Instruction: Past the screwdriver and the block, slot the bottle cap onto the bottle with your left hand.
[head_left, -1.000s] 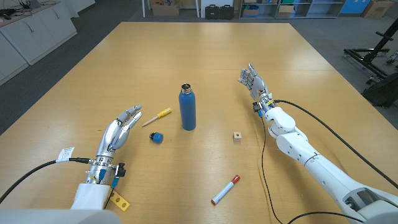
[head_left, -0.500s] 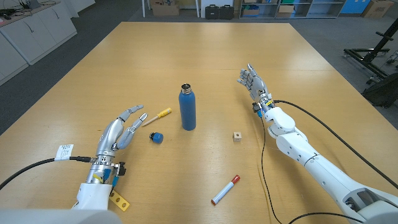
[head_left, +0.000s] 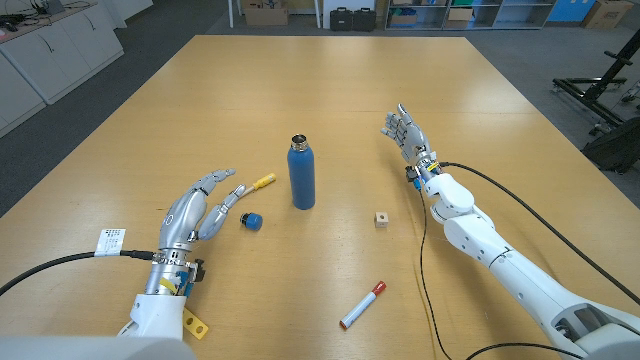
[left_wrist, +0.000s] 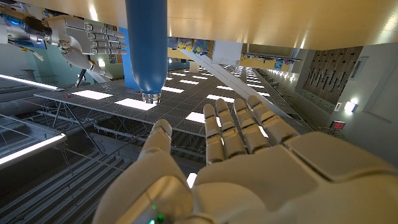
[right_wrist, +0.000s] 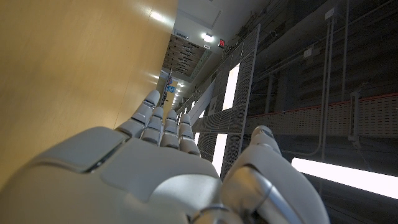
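Left hand (head_left: 197, 207): fingers spread, holding nothing, just beside the bottle cap (head_left: 252, 220) and the screwdriver (head_left: 255, 184).
Bottle cap: on the table (head_left: 330, 90), near the blue bottle (head_left: 301, 174).
Bottle: upright, mouth uncovered; the left wrist view shows it beyond the fingers (left_wrist: 239, 124).
Block (head_left: 381, 218): right of the bottle.
Right hand (head_left: 404, 130): spread, holding nothing, well apart.
Marker (head_left: 362, 304): near edge.

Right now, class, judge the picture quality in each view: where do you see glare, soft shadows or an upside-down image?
Head view: even light, sharp, faint shadows beside the bottle and bottle cap. Left wrist view: turned upside down, the bottle hanging from the table, which carries bright glare spots. Right wrist view: the right hand up close, glaring light strips behind it.
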